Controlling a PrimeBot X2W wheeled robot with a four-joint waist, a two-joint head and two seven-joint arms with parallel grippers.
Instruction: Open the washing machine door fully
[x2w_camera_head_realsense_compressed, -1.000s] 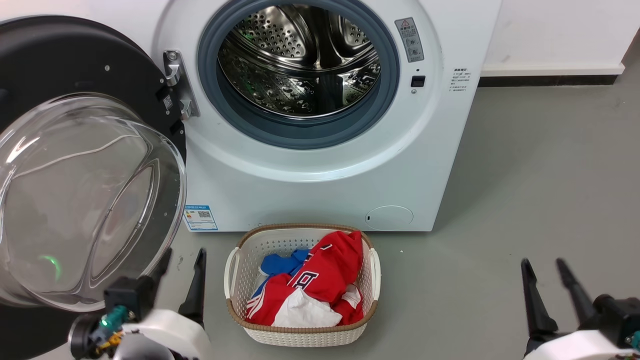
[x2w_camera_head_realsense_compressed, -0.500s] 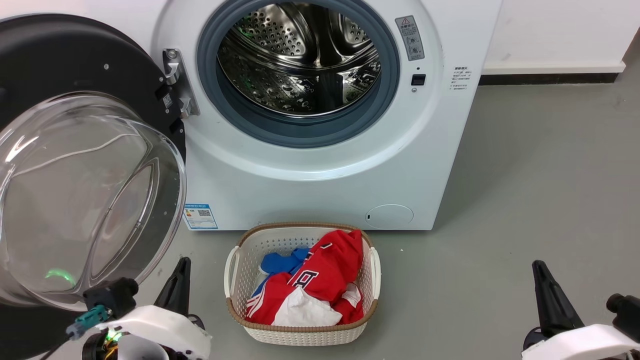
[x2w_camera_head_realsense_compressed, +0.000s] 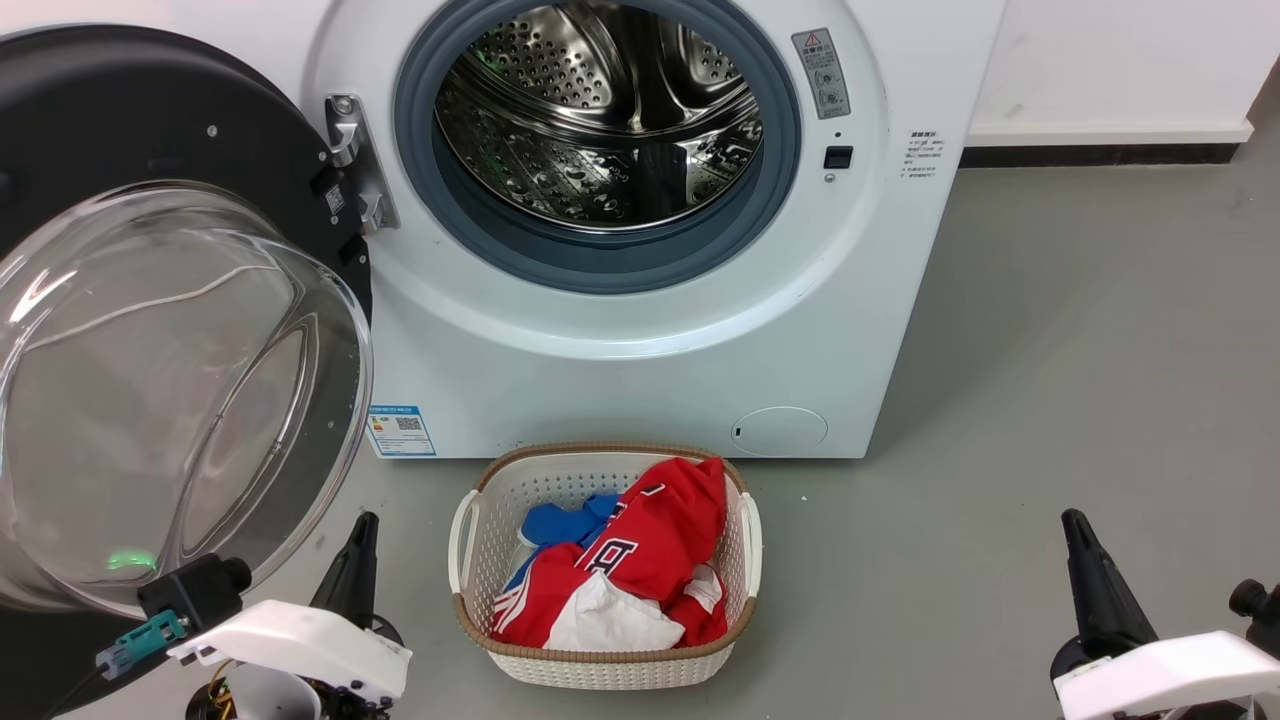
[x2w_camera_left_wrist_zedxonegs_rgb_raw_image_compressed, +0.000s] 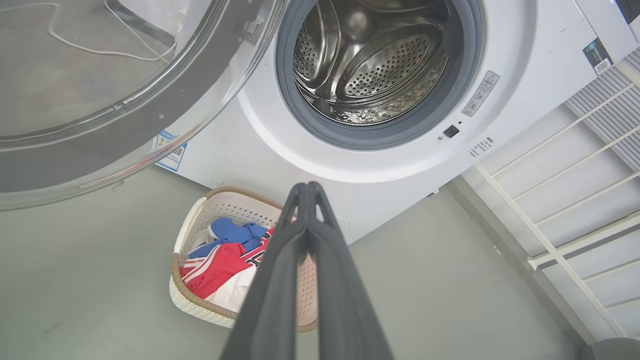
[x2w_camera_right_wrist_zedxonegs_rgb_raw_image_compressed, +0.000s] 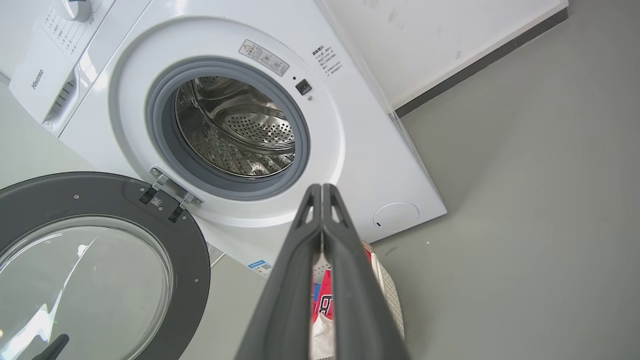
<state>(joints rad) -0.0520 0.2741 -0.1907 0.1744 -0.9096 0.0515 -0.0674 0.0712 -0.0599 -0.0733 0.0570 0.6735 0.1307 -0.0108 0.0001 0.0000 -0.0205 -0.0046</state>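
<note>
The washing machine (x2w_camera_head_realsense_compressed: 640, 350) is a white front-loader, and its steel drum (x2w_camera_head_realsense_compressed: 600, 110) is exposed. On the hinges at its left, the washing machine door (x2w_camera_head_realsense_compressed: 120, 110) stands swung wide out, its black ring and clear glass bowl facing me. The door also shows in the left wrist view (x2w_camera_left_wrist_zedxonegs_rgb_raw_image_compressed: 100, 75) and the right wrist view (x2w_camera_right_wrist_zedxonegs_rgb_raw_image_compressed: 192, 260). Low beside the glass bowl, my left gripper (x2w_camera_head_realsense_compressed: 366, 522) is shut on nothing, its tips (x2w_camera_left_wrist_zedxonegs_rgb_raw_image_compressed: 307, 187) pressed together and apart from the door. My right gripper (x2w_camera_head_realsense_compressed: 1072, 517) is shut and empty over the floor at the lower right, its tips together (x2w_camera_right_wrist_zedxonegs_rgb_raw_image_compressed: 320, 187).
A white laundry basket (x2w_camera_head_realsense_compressed: 600, 670) with red, blue and white clothes sits on the grey floor just in front of the machine, between my arms. A white drying rack (x2w_camera_left_wrist_zedxonegs_rgb_raw_image_compressed: 550, 240) stands to the machine's right. Open floor lies to the right.
Both grippers have gone from open to shut. The door and basket have not moved.
</note>
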